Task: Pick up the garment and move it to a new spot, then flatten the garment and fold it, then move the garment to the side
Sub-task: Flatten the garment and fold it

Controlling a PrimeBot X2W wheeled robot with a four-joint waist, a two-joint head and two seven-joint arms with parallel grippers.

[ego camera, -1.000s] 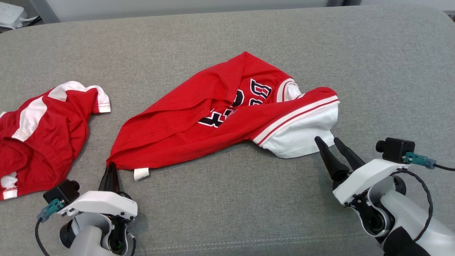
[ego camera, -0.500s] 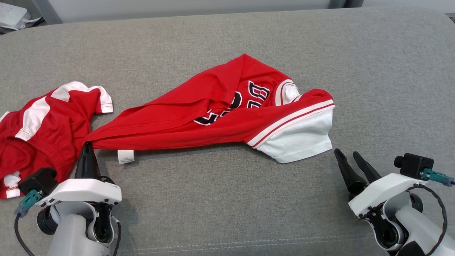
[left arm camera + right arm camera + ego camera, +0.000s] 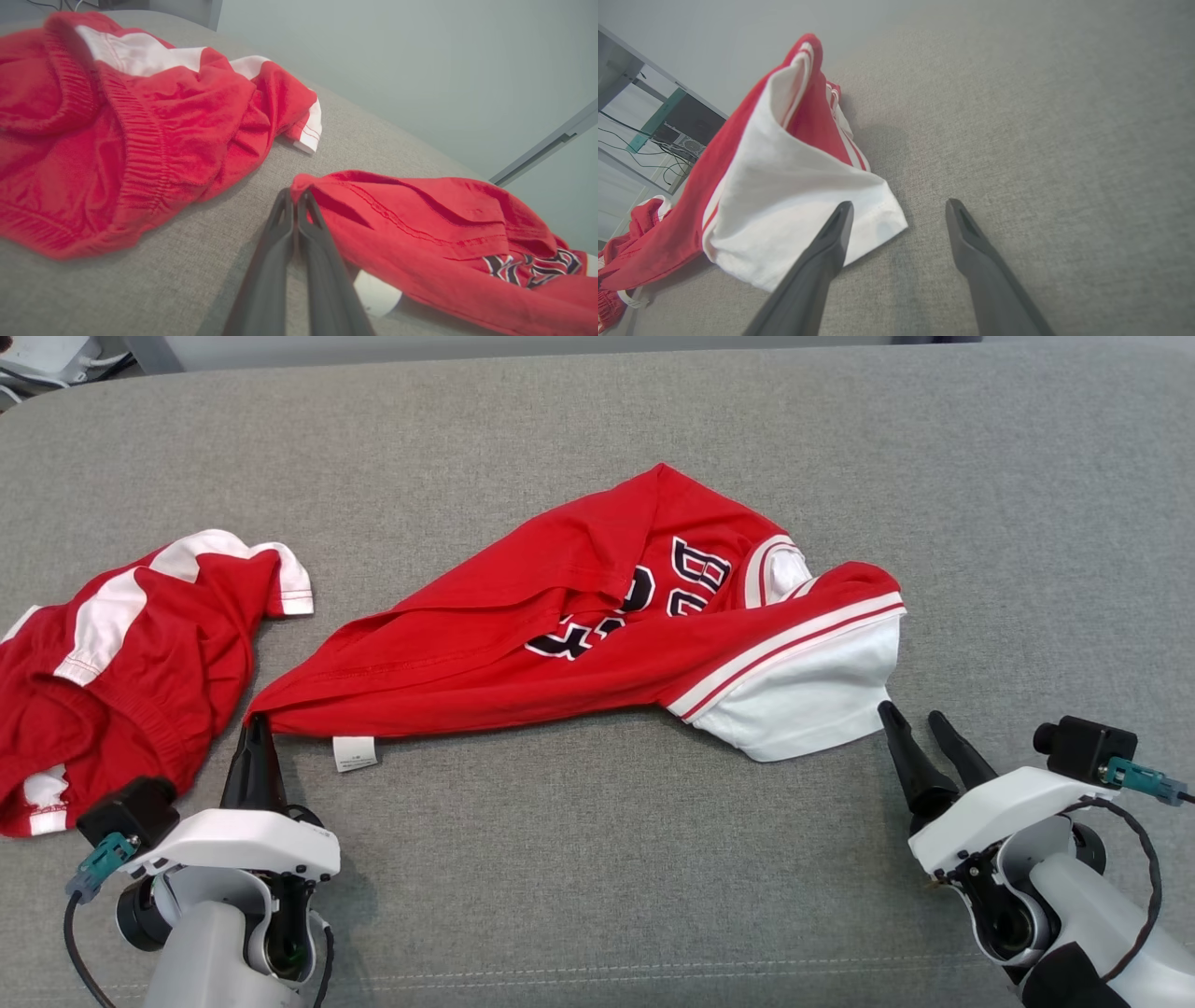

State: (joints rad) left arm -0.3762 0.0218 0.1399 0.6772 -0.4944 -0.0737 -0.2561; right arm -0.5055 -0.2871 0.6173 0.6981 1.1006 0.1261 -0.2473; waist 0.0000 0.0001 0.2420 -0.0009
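The garment [image 3: 579,625] is a red jersey with dark lettering and a white, striped sleeve [image 3: 803,695]. It lies crumpled and stretched across the middle of the grey cushion. My left gripper [image 3: 257,723] is shut on its lower-left hem corner; in the left wrist view the closed fingertips [image 3: 286,200] pinch that red corner of the garment [image 3: 420,224]. My right gripper [image 3: 911,713] stands open just right of the sleeve's edge. In the right wrist view the white sleeve [image 3: 784,205] lies behind the right gripper's [image 3: 899,204] left finger, with its corner showing in the gap between the open fingers.
A second red piece with white panels and an elastic waistband, the shorts [image 3: 121,663], lies bunched at the left, close to my left gripper [image 3: 117,116]. A white label [image 3: 355,752] hangs from the jersey's hem. The grey cushion [image 3: 597,859] extends in front and to the right.
My left gripper has dragged the hem corner to the left and away from me, stretching the jersey out. My right gripper has backed off to the right of the sleeve. The camera shifted slightly.
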